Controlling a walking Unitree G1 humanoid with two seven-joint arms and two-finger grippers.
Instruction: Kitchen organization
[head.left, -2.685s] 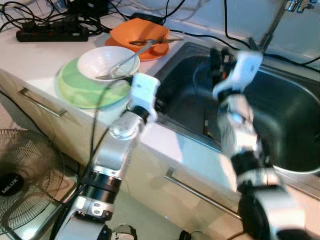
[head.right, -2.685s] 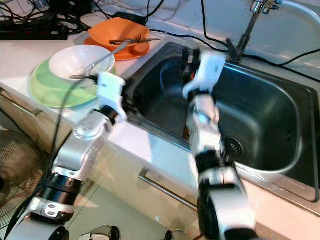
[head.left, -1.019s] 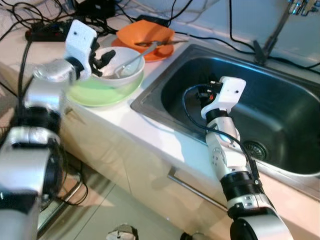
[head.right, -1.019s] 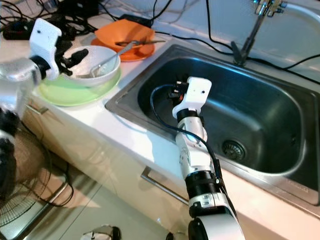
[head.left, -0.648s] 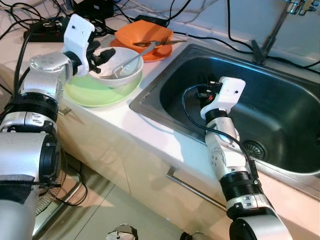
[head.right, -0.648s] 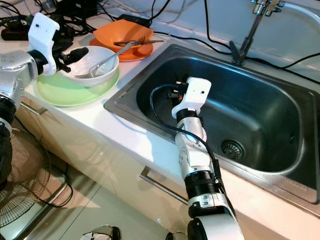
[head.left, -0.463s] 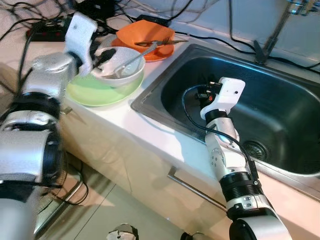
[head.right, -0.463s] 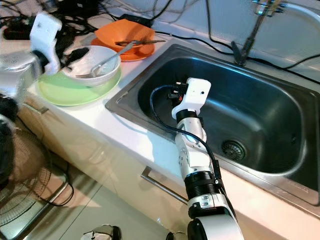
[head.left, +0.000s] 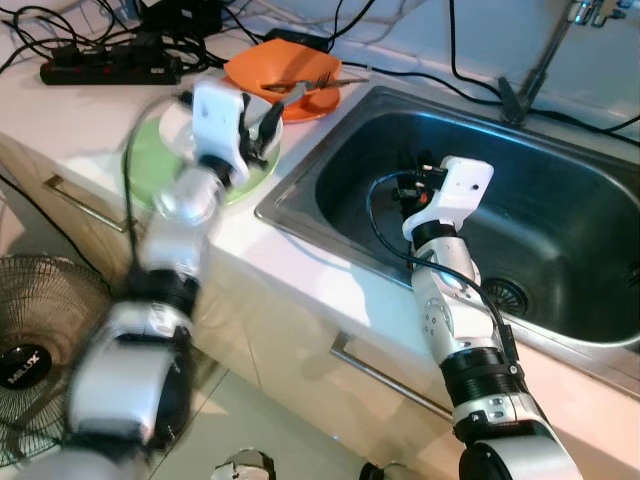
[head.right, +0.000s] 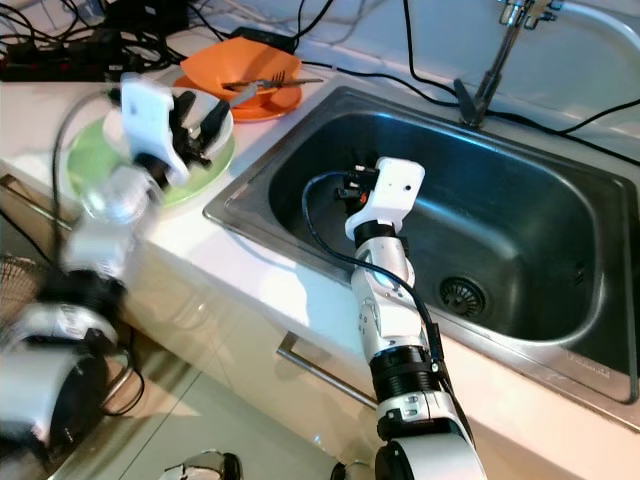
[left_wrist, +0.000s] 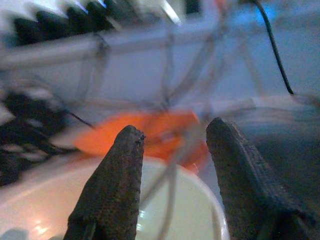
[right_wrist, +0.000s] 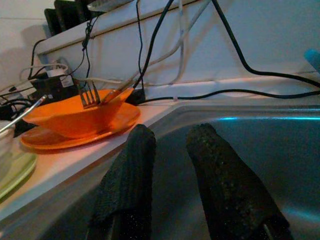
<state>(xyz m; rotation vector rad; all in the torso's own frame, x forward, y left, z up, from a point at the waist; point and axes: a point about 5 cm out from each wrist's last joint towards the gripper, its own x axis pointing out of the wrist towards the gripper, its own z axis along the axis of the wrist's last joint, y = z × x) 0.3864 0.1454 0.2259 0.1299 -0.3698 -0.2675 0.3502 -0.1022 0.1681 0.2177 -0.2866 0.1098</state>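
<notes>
Left claw (left_wrist: 172, 150) spread above white bowl (left_wrist: 100, 210), green plate (head.left: 150, 165) beneath

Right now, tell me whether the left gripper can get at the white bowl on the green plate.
Probably yes. The left gripper is open right over the white bowl, fingers astride the utensil handle lying in it, with nothing between. That handle may complicate a rim grasp.

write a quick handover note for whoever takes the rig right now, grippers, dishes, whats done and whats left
Left gripper: open, empty, over the white bowl, arm blurred.
Right gripper: fingers slightly apart, empty, over the sink.
White bowl, utensil inside, sits on the green plate on the counter. Orange bowl with fork sits on its orange plate behind.
Done: nothing moved into the sink yet.
Left: all the dishes.
</notes>
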